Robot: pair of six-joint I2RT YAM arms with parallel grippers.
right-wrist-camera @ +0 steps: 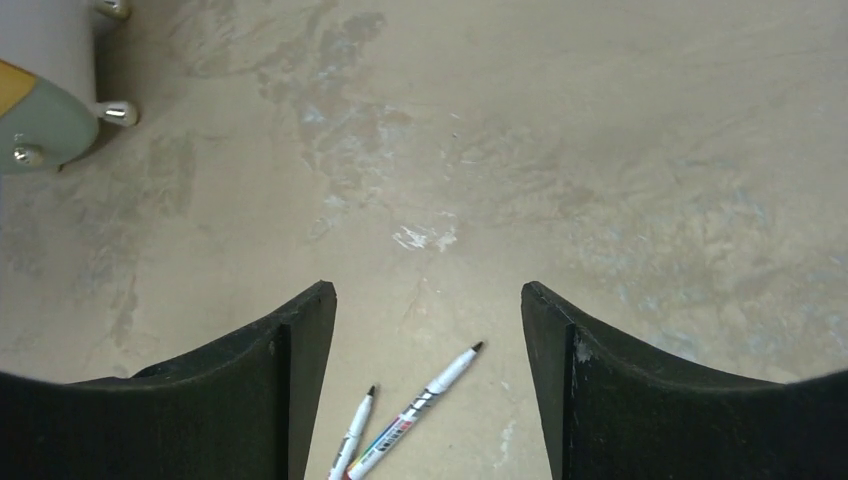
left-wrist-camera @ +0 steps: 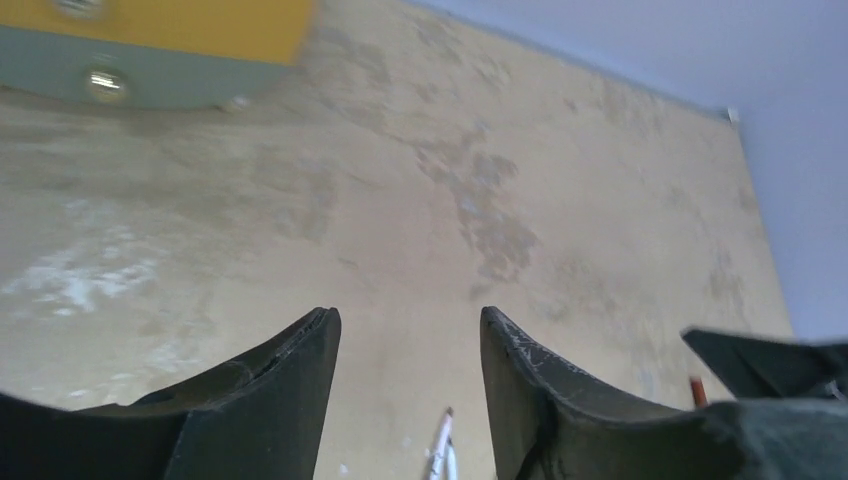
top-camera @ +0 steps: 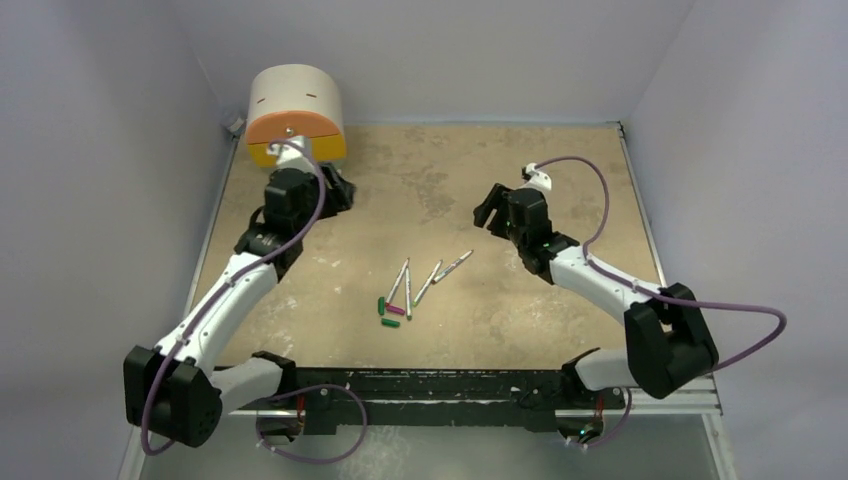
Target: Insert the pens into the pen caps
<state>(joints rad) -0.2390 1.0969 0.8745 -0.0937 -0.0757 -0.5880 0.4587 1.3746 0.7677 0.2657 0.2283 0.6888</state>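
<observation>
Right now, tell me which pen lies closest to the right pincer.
The rightmost pen, the one slanting up toward the right pincer; the other three pens lie farther left, beside the caps.

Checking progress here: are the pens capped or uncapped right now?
Uncapped. The pens show bare tips in the right wrist view, and the caps lie loose by their near ends.

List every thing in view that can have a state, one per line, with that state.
pens, uncapped, lying flat in a loose cluster on the table.
pen caps, off the pens, lying loose by their near ends.
left gripper, open, empty, above bare table.
right gripper, open, empty, above the table just beyond two pens.
</observation>
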